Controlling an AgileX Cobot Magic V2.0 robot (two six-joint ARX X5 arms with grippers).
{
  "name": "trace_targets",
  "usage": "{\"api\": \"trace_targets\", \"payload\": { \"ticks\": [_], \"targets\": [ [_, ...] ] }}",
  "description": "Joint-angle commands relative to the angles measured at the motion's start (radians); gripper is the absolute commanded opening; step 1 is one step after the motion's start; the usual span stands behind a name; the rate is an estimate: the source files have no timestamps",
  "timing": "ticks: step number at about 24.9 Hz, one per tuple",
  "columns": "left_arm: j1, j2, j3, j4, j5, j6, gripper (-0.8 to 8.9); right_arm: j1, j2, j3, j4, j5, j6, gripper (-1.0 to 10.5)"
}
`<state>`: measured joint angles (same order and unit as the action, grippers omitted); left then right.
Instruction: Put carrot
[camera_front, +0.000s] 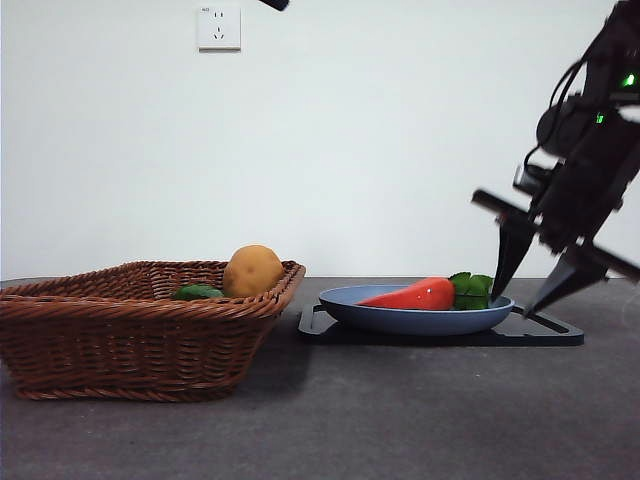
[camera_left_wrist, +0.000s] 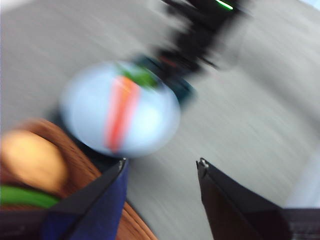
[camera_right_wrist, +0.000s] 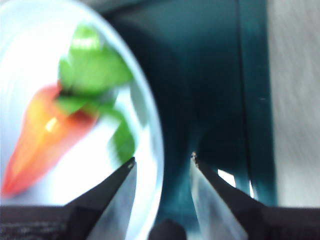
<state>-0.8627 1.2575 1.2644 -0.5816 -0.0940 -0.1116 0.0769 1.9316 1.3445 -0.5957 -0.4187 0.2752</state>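
Observation:
The orange-red carrot (camera_front: 412, 295) with green leaves lies in a blue plate (camera_front: 415, 318) on a black tray (camera_front: 545, 335). My right gripper (camera_front: 528, 296) hangs open astride the plate's right rim, above the tray, with only the rim between its fingers. The right wrist view shows the carrot (camera_right_wrist: 42, 137) in the plate (camera_right_wrist: 150, 150) beside that gripper (camera_right_wrist: 163, 161). My left gripper (camera_left_wrist: 162, 162) is open and high up; its blurred view looks down on the carrot (camera_left_wrist: 119, 112) and plate (camera_left_wrist: 87, 107).
A brown wicker basket (camera_front: 120, 335) stands at the left, holding a tan potato (camera_front: 252, 270) and a small dark green vegetable (camera_front: 197, 292). A black arm tip (camera_front: 274, 4) shows at the top edge. A wall socket (camera_front: 219, 27) is on the white wall.

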Motion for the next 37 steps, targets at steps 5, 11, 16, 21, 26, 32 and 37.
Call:
{"api": "trace_targets", "payload": {
  "ticks": [5, 11, 16, 21, 26, 32, 37],
  "targets": [
    [0.008, 0.021, 0.019, 0.268, -0.285, 0.091, 2.02, 0.021, -0.238, 0.020, -0.203, 0.012, -0.117, 1.0],
    [0.118, 0.022, 0.019, 0.272, -0.289, 0.140, 0.06, 0.160, -0.461, -0.002, -0.293, 0.291, -0.161, 0.0],
    [0.234, 0.022, 0.018, 0.148, -0.231, 0.139, 0.06, 0.264, -0.601, -0.054, -0.278, 0.402, -0.165, 0.0],
    [0.344, 0.002, -0.017, 0.061, -0.135, 0.139, 0.06, 0.342, -0.756, -0.164, -0.174, 0.452, -0.179, 0.0],
    [0.407, -0.121, -0.177, 0.116, -0.058, 0.128, 0.06, 0.396, -0.924, -0.337, -0.018, 0.482, -0.185, 0.0],
    [0.433, -0.389, -0.433, 0.159, -0.029, 0.113, 0.06, 0.405, -1.145, -0.583, 0.152, 0.508, -0.187, 0.0],
    [0.432, -0.683, -0.656, 0.162, 0.025, 0.051, 0.06, 0.405, -1.385, -0.828, 0.278, 0.584, -0.190, 0.0]
  ]
}}
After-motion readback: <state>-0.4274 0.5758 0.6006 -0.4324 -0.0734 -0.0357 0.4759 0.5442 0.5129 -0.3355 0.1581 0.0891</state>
